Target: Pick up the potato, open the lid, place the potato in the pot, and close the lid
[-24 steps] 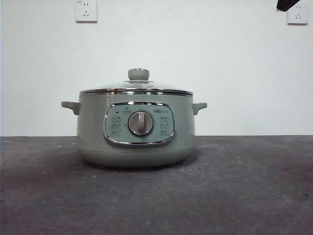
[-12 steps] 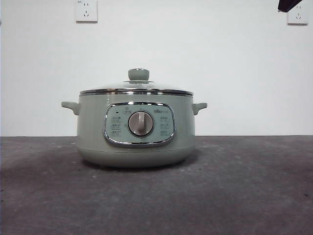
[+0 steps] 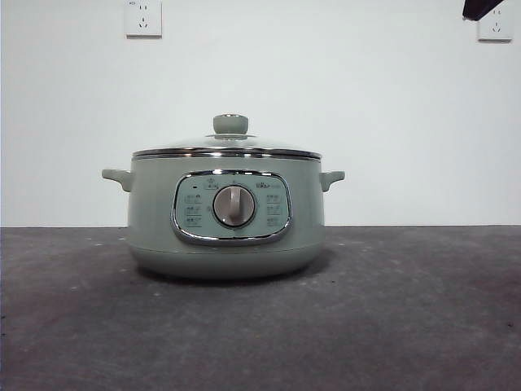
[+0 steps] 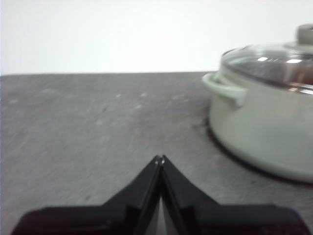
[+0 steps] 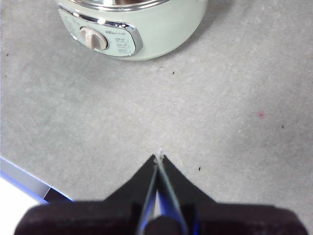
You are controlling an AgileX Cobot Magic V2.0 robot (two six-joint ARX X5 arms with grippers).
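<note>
The sage-green pot (image 3: 228,216) stands on the dark table, its control panel and grey dial (image 3: 234,205) facing the front view. The glass lid (image 3: 228,147) with its green knob (image 3: 230,124) sits shut on the pot. The potato is not in view in any frame. My left gripper (image 4: 160,159) is shut and empty, low over the table beside the pot (image 4: 266,122) and its lid (image 4: 274,61). My right gripper (image 5: 159,157) is shut and empty, high over the table in front of the pot (image 5: 142,24). A black arm tip (image 3: 482,6) shows at the front view's top right corner.
Two wall sockets (image 3: 143,18) hang on the white wall behind. The table's front edge (image 5: 24,178) shows in the right wrist view. A small red speck (image 5: 260,114) lies on the table surface.
</note>
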